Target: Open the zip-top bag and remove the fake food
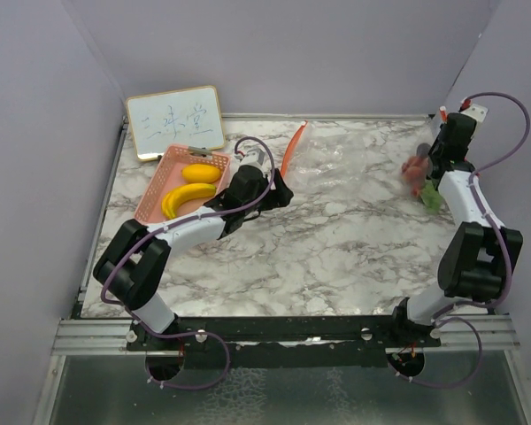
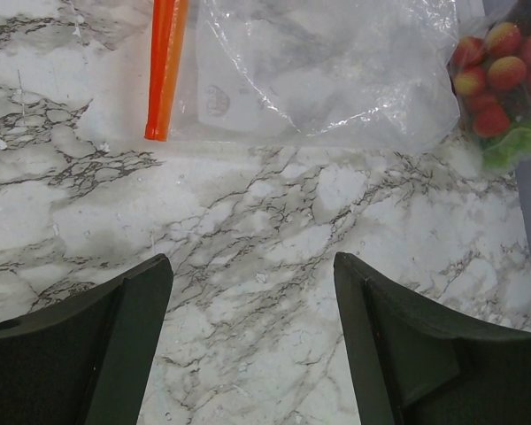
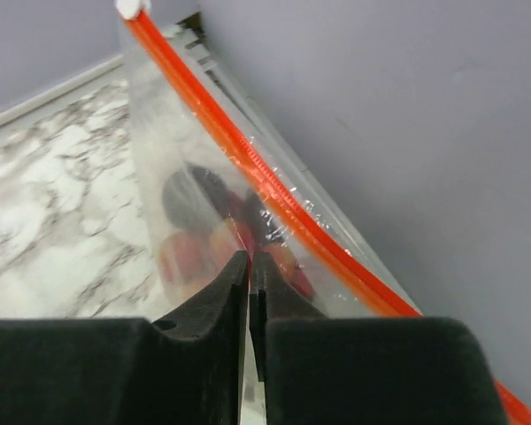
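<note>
Right tool (image 3: 250,270) was pinched shut on the clear zip-top plastic bag (image 3: 173,133) of red fruit at the back right; left tool (image 2: 250,266) gaped wide, empty, above the marbled white surface (image 2: 274,195).

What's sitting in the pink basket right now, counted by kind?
Banana: 1
Lemon: 1
Total in the pink basket: 2

Bright, even light; glare on bag (image 2: 274,102), rt wrist close-up blurry.
</note>
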{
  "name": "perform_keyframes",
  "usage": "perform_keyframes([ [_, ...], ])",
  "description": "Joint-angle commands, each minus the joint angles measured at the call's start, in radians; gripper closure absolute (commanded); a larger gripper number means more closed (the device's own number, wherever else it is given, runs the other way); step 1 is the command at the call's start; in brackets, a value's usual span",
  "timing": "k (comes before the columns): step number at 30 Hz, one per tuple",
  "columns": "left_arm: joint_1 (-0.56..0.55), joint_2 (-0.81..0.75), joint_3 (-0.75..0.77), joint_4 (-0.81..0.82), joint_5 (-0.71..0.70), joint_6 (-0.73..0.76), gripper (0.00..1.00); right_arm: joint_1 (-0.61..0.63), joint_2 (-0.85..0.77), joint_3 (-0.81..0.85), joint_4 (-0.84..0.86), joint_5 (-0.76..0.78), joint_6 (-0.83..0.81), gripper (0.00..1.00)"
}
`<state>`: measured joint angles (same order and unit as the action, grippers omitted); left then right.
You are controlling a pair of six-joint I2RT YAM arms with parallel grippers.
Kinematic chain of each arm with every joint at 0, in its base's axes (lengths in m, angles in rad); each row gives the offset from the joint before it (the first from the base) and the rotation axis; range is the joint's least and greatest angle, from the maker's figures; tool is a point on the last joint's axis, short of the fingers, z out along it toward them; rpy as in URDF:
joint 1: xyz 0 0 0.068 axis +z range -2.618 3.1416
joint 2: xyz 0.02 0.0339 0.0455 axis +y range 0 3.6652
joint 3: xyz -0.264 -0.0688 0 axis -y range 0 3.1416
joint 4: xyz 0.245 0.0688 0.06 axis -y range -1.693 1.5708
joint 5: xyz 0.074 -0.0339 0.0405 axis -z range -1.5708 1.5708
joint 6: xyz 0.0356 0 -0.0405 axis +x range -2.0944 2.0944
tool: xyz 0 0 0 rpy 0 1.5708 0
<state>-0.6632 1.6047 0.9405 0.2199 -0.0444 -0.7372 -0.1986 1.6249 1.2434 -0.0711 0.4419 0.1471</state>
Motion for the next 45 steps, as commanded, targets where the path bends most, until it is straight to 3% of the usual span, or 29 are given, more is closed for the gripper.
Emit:
perform_keyframes([
  [1, -0.002, 0.000, 0.019, 0.040, 0.019, 0.012, 0.23, 0.000, -0.148, -0.072, 0.015, -0.233, 0.039, 0.97],
  [4, -0.003, -0.003, 0.026, 0.031, 0.005, 0.024, 0.23, 0.034, -0.207, -0.108, 0.018, -0.309, 0.050, 0.99],
  [12, -0.003, -0.028, 0.018, 0.015, -0.006, 0.044, 0.23, 0.192, -0.270, -0.100, -0.035, -0.304, -0.004, 0.96],
  [14, -0.003, -0.034, 0.008, 0.014, -0.005, 0.044, 0.23, 0.191, -0.267, -0.104, -0.009, -0.227, -0.006, 0.79],
  [16, -0.003, -0.038, 0.001, 0.015, 0.001, 0.041, 0.23, 0.185, -0.232, -0.064, -0.007, -0.128, -0.026, 0.46],
  [18, -0.003, -0.039, -0.001, 0.015, 0.009, 0.040, 0.23, 0.141, -0.174, 0.019, -0.054, -0.109, -0.012, 0.29],
  [20, -0.003, -0.038, 0.003, 0.015, 0.011, 0.042, 0.23, 0.080, -0.120, 0.077, -0.102, -0.129, 0.025, 0.23],
  [24, -0.001, -0.027, 0.023, 0.013, 0.016, 0.054, 0.23, 0.007, -0.094, 0.047, -0.042, -0.056, 0.035, 0.19],
  [31, -0.001, 0.003, 0.046, 0.016, 0.051, 0.061, 0.23, -0.067, -0.079, -0.104, 0.200, 0.010, -0.015, 0.12],
  [35, 0.000, 0.019, 0.052, 0.020, 0.066, 0.060, 0.23, -0.074, -0.053, -0.125, 0.247, -0.022, -0.017, 0.12],
  [38, 0.001, 0.024, 0.055, 0.021, 0.071, 0.059, 0.23, -0.076, -0.030, -0.123, 0.249, -0.069, -0.004, 0.17],
  [41, 0.002, 0.022, 0.053, 0.022, 0.070, 0.060, 0.23, -0.076, -0.027, -0.129, 0.242, -0.100, 0.014, 0.35],
  [45, 0.004, 0.021, 0.043, 0.029, 0.070, 0.058, 0.23, -0.075, -0.057, -0.147, 0.230, -0.134, 0.035, 0.72],
])
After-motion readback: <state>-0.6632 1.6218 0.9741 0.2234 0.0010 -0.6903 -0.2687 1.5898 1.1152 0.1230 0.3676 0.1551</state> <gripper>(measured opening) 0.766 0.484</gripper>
